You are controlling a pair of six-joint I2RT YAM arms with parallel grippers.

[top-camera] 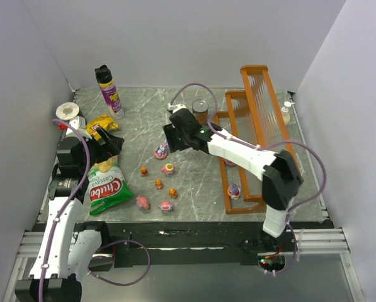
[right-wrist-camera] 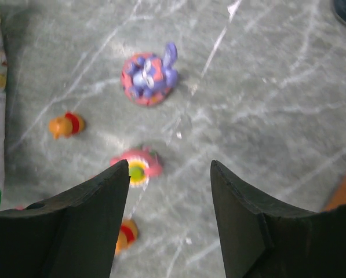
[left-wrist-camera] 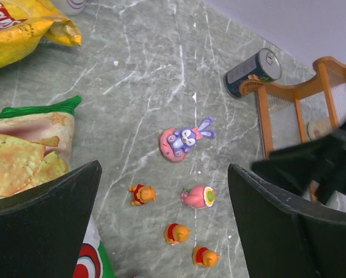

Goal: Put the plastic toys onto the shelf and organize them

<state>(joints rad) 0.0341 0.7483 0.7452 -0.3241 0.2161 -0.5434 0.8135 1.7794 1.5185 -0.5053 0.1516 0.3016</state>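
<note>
Several plastic toys lie on the marble table: a purple bunny on a pink base (top-camera: pixel 160 150) (left-wrist-camera: pixel 184 139) (right-wrist-camera: pixel 148 78), a pink toy with a green-yellow disc (top-camera: pixel 169 168) (right-wrist-camera: pixel 139 166), three small orange bears (left-wrist-camera: pixel 142 194) (left-wrist-camera: pixel 177 233) (left-wrist-camera: pixel 204 255), and two pink ones near the front (top-camera: pixel 142 202). The orange-brown shelf (top-camera: pixel 257 126) stands at the right with a purple toy (top-camera: pixel 234 189) on its lowest step. My right gripper (right-wrist-camera: pixel 170 168) hangs open and empty above the table, beside the bunny and the pink toy. My left gripper (left-wrist-camera: pixel 164 174) is wide open and empty, raised over the snack bags.
A green snack bag (top-camera: pixel 106 189) and a yellow one (top-camera: pixel 102 124) lie at the left under my left arm. A spray can (top-camera: pixel 109 91) and a tape roll (top-camera: pixel 67 111) stand at the back left. A drink can (top-camera: pixel 200 110) lies next to the shelf.
</note>
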